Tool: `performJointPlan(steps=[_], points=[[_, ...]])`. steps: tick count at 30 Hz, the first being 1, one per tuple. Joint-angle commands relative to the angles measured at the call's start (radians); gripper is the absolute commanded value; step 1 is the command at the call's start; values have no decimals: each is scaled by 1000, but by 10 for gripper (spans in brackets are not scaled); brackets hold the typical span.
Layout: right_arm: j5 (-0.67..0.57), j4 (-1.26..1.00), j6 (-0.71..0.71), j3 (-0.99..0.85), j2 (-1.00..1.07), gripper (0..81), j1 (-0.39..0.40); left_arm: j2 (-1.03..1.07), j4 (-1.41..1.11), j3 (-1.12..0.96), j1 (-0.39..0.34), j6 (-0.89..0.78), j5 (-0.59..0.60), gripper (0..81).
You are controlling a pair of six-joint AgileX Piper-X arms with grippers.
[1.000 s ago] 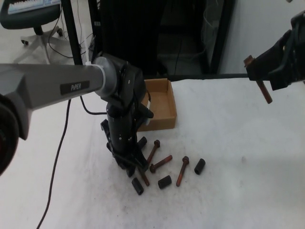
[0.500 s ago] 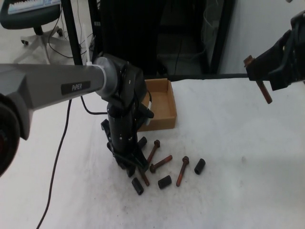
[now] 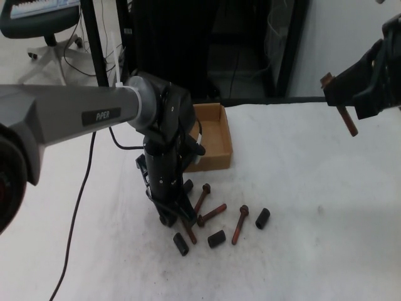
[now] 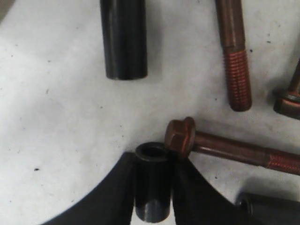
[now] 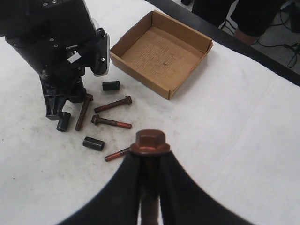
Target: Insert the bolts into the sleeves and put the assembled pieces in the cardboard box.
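Cardboard box (image 5: pixel 161 54) sits open, bare floor showing. Left fingers (image 4: pixel 112 197) pinch a black sleeve (image 4: pixel 152 187) down at the tabletop (image 4: pixel 56 117); right fingers (image 5: pixel 117 197) clamp a coppery hex-head bolt (image 5: pixel 150 140) well above it.

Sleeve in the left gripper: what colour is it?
Black; the sleeve shows best in the left wrist view.

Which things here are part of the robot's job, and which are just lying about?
Part of the job:
held sleeve in the left gripper
held bolt in the right gripper
loose bolts
loose sleeves
cardboard box

Just lying about:
black cable
office chair
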Motion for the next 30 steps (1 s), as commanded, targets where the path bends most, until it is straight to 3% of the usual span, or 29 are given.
performJointPlan(steps=[1,23,25,27,30], points=[[-15,2,-5,-5,-6,8,-4,21,-52,6,2,6,-48,221],[-15,10,-19,-2,-6,8,-4,21,-105,6,2,6,-48,229],[-9,10,-19,-2,-6,8,-4,21,-108,6,2,6,-48,157],[-7,6,-29,-2,-6,8,-4,21,-108,6,2,6,-48,9],[-7,-30,-29,-2,-6,8,-4,9,-113,6,2,10,-48,3]])
